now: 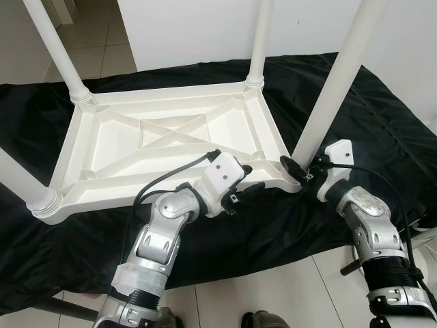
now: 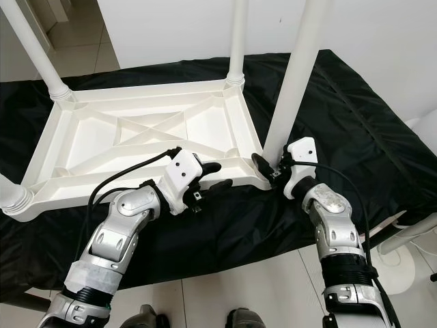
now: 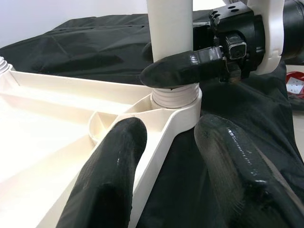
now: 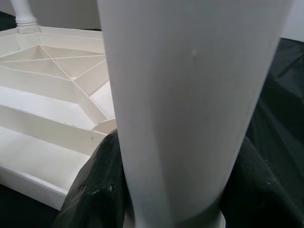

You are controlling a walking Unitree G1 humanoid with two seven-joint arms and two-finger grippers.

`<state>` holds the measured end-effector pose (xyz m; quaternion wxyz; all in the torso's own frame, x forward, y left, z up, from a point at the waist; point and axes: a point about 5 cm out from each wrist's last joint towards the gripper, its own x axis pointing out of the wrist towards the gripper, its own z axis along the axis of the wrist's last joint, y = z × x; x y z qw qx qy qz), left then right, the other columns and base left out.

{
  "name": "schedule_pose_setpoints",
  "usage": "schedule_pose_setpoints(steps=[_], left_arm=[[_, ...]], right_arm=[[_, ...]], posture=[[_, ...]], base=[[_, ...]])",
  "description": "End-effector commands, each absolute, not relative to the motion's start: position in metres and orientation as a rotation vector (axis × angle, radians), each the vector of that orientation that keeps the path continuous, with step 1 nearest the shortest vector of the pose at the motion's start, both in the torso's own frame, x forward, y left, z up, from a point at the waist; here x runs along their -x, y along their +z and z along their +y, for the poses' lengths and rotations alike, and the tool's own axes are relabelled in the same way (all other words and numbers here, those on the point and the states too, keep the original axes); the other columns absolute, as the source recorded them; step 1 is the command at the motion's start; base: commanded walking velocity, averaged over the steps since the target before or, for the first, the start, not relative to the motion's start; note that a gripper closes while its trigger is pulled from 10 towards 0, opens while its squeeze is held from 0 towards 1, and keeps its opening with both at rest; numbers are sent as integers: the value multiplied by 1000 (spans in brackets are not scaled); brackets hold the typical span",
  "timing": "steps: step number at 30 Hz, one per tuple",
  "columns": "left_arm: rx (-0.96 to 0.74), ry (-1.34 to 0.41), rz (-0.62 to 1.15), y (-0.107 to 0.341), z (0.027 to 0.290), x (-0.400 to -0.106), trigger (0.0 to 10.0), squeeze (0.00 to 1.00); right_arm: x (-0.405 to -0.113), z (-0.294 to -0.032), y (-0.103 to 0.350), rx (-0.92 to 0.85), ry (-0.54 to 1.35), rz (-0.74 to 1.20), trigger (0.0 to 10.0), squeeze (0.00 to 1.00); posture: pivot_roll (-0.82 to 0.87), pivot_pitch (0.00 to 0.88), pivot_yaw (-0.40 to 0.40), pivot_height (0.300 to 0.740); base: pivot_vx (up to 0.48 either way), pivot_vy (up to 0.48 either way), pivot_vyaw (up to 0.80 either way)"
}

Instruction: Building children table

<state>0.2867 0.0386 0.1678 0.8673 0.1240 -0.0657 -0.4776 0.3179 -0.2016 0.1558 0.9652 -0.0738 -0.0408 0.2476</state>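
Plastic, white and ribbed, makes up the upturned tabletop (image 1: 171,137), which lies underside up on a black cloth (image 1: 382,130) spread over a table. The tabletop sits toward the cloth's left side and middle, its near long edge running close to the cloth's front edge. A white leg (image 1: 341,75) stands upright in the socket at the tabletop's near right corner, its threaded collar seated at the corner ring. The right gripper (image 1: 300,171) is closed around the base of this leg just above the socket, one black finger (image 3: 183,71) pressed across the leg's near face and the other behind it; in the right wrist view the dark fingers (image 4: 92,185) flank the pale column on both sides. The left gripper (image 1: 247,189) rests at the tabletop's near edge, just left of that same corner; its fingers (image 3: 111,171) are spread apart and straddle the rim, one over the white frame and one over the cloth, grasping nothing. Other legs rise from the remaining corners: a far right leg (image 1: 258,41), a far left leg (image 1: 58,51) and a near left leg (image 1: 20,181). A white wall (image 1: 191,27) stands beyond the cloth's far edge.
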Motion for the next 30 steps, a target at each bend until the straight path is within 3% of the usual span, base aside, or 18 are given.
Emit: schedule_pose_setpoints(steps=[1, 7, 11, 18, 23, 30], left_arm=[[-260, -760, -162, 169, 46, -298, 10000, 0], [-261, -757, -176, 172, 46, -299, 10000, 0], [-227, -765, -187, 175, 43, -301, 10000, 0], [-231, -793, -195, 177, 41, -303, 10000, 0], [-229, -795, -208, 182, 40, -308, 10000, 0], [-232, -796, -217, 184, 39, -311, 10000, 0]], right_arm=[[-314, -191, 148, 119, 469, -67, 10000, 0], [-310, -176, 152, 74, 334, -112, 10000, 0], [-310, -167, 158, 6, 105, -129, 10000, 0], [-307, -156, 160, 64, -118, -140, 10000, 0], [-306, -141, 161, -8, -96, -144, 10000, 0], [-307, -148, 166, 6, -143, -144, 10000, 0]], posture=[[-106, 57, 39, 740], [-104, 58, 35, 740], [-112, 64, 33, 740], [-133, 61, 49, 740], [-145, 61, 59, 740], [-149, 57, 60, 740]], base=[[0, 0, 0], [0, 0, 0], [0, 0, 0], [0, 0, 0], [0, 0, 0], [0, 0, 0]])
